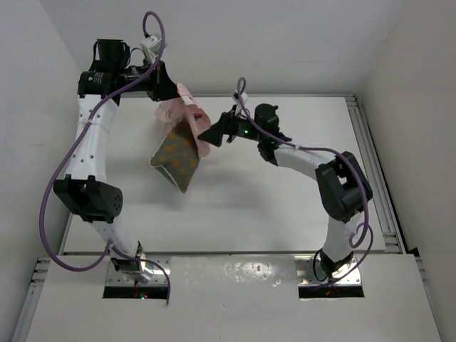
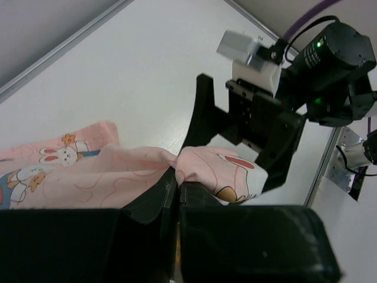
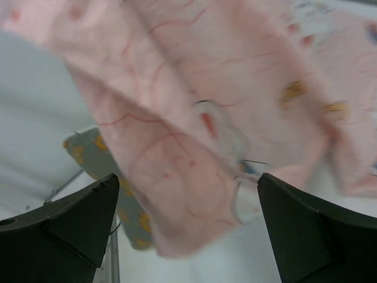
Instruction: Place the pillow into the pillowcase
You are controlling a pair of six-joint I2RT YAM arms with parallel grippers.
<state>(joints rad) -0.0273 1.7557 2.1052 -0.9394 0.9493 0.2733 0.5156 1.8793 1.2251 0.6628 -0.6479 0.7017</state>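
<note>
High over the table's back left, my left gripper (image 1: 171, 91) (image 2: 177, 184) is shut on a fold of the pink printed pillowcase (image 1: 182, 112) (image 2: 88, 174). The pillowcase hangs from it in the air. The grey-olive pillow (image 1: 176, 158) with orange dots sticks out below the cloth, tilted, its upper end hidden inside. Just to the right, my right gripper (image 1: 208, 132) (image 3: 188, 218) (image 2: 232, 162) is open, its jaws standing wide on either side of a loose pink corner without pinching it. In the right wrist view the pillowcase (image 3: 194, 112) fills the frame and the pillow (image 3: 126, 221) peeks out low left.
The white table (image 1: 285, 214) lies beneath the hanging cloth, with a raised rail (image 1: 374, 157) along its right edge and white walls at the back and sides. Purple cables (image 1: 53, 199) loop around both arms.
</note>
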